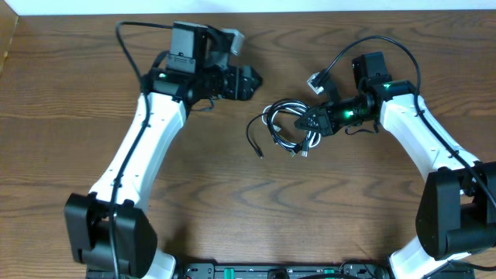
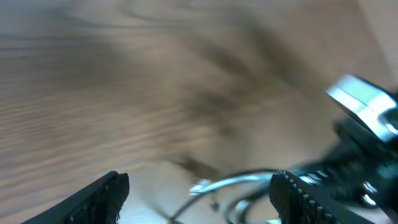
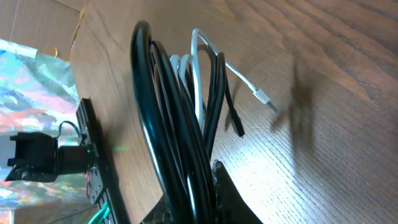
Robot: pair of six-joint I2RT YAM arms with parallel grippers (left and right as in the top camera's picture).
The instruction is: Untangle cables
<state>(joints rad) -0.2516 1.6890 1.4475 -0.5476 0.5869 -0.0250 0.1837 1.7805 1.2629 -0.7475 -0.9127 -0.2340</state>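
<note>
A tangle of a black cable (image 1: 273,118) and a white cable (image 1: 304,144) hangs above the table's middle right. My right gripper (image 1: 314,121) is shut on the black coil at the tangle's right side. In the right wrist view the black loops (image 3: 177,124) run up from the jaws (image 3: 205,199), with the white cable (image 3: 198,68) and its plug behind them. My left gripper (image 1: 249,81) is open and empty, up and to the left of the tangle. Its blurred wrist view shows both fingers (image 2: 199,199) wide apart with the cables (image 2: 242,186) between and beyond them.
The wooden table (image 1: 232,209) fills the view. A cardboard box edge (image 1: 6,39) stands at the far left. Thick black arm wires arc above both arms. A small grey connector (image 1: 316,80) hangs near the right arm.
</note>
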